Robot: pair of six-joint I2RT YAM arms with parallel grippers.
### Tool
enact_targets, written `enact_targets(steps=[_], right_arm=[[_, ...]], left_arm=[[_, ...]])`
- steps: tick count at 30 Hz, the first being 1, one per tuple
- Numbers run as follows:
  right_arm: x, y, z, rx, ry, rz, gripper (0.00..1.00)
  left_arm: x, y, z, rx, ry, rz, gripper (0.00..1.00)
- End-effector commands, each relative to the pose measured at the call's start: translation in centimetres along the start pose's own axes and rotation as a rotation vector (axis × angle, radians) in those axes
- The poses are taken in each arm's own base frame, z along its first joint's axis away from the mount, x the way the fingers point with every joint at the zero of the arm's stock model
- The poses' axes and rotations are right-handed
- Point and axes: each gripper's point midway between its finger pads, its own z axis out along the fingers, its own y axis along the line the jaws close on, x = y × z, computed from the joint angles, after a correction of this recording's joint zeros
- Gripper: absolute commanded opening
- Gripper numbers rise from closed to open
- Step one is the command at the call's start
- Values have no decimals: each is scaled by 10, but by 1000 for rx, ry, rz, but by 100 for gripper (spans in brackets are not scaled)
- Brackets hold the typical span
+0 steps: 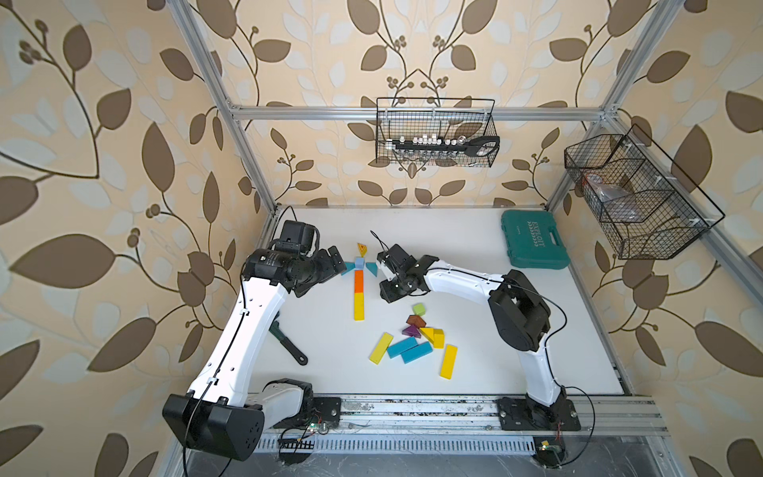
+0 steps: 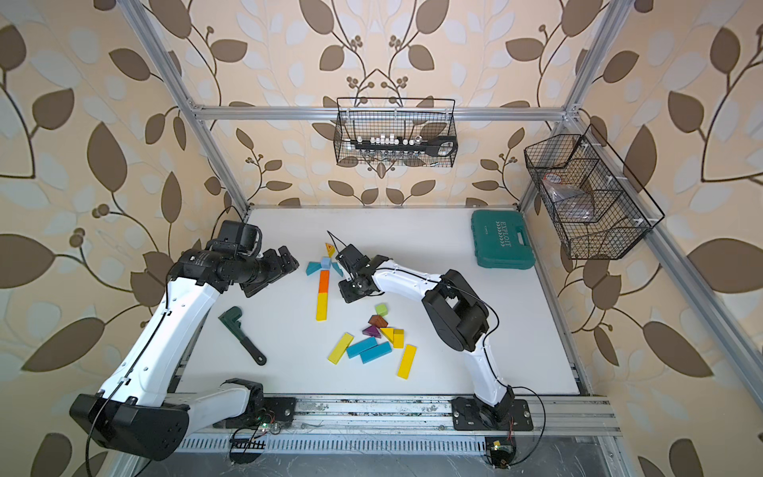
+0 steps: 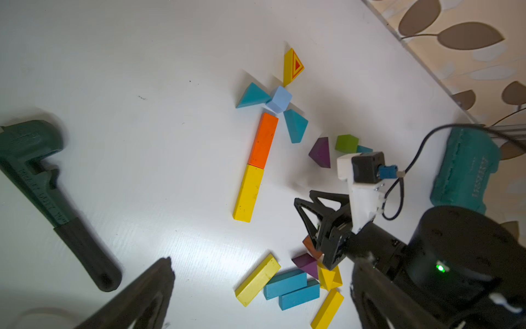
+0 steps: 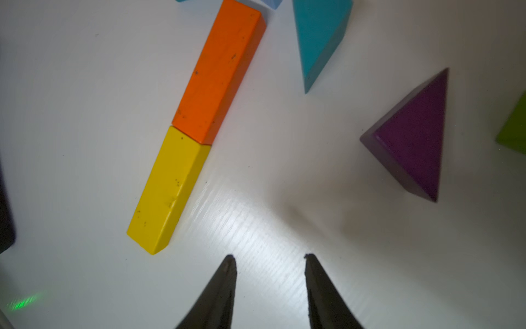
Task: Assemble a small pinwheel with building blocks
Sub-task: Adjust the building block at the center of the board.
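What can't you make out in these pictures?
One purple triangular wedge: hidden under the right gripper in both top views; only wrist views show it.
Brown triangular wedge: mostly behind that gripper in the left wrist view.
Green cube: cut off by the right wrist view's edge.
Small white items in the back-wall wire basket: too small to identify.

Two bars [image 1: 358,306] lie end to end on the bench [image 1: 475,289]. The cube [image 1: 358,262] sits behind them. The wrench [image 2: 247,342] lies left.
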Motion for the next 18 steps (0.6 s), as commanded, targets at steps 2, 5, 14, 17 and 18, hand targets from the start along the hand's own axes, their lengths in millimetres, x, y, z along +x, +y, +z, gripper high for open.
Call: enact_targets(steps=[2,5,14,17,18], right_arm=[[-9,-20,12,75,21,67,41],[-15,-31,21,79,21,93,41],[-31,-51,34,97,20,89,42],[-36,-61,35,124,22,88,42],[-39,-68,34,125,19,101,42]], left_arm=[[1,20,10,-93,31,74,99],[1,20,18,-89,52,82,99],[-1,22,27,-95,60,99,99],[0,24,30,-101,68,95,99],[1,24,31,-101,72,95,99]])
